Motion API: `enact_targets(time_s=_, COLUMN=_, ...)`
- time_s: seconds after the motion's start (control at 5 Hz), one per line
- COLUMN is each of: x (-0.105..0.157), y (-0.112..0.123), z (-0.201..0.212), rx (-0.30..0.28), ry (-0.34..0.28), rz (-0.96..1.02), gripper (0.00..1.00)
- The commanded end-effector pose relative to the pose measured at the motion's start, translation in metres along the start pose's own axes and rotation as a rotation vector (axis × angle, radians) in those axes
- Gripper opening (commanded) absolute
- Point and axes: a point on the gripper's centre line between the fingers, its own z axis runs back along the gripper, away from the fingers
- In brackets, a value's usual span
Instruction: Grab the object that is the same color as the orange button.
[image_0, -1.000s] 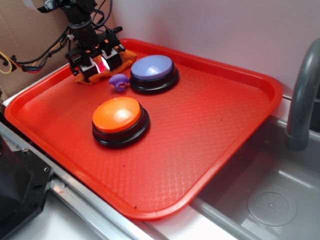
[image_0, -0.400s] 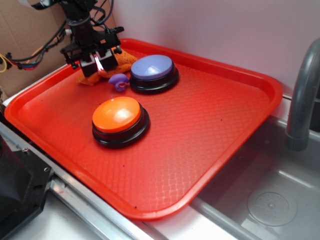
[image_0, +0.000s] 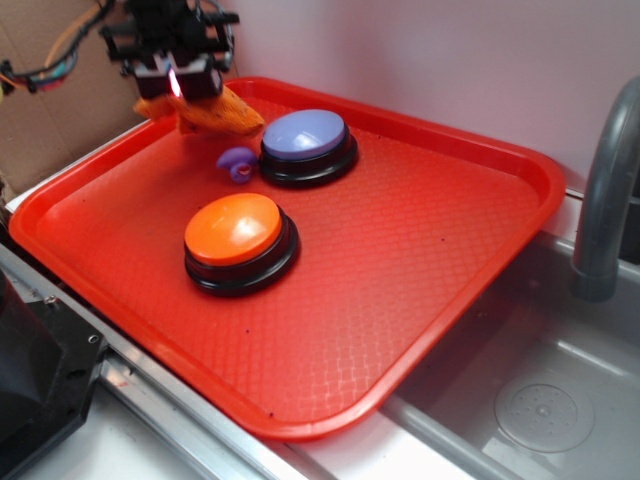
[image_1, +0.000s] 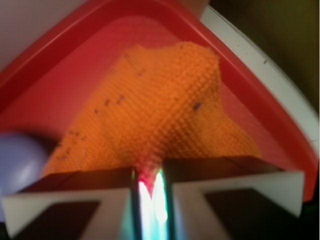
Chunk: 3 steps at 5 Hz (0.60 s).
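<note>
claw (image_0: 178, 88) clenched on orange rag (image_1: 155, 115) (pinched at one fold), rag hanging above red tray (image_0: 430, 270)

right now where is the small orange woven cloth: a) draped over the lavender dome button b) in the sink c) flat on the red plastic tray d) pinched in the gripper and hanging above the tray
d: the gripper is shut on the orange woven cloth, which hangs above the red tray.
</note>
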Motion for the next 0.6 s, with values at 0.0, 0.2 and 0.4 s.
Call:
enact_targets(time_s=0.0, x=-0.041, y=-0.001, z=0.084, rx=-0.14, ry=-0.021, rz=-0.395, gripper=0.0)
enact_targets(time_s=0.2, x=-0.058, y=0.0, z=0.087, rx=-0.164, ry=0.002, rz=-0.408, gripper=0.0)
enact_targets(time_s=0.4, x=-0.047, y=0.013, z=0.085, rx=-0.138, ry=0.016, rz=-0.311, gripper=0.0)
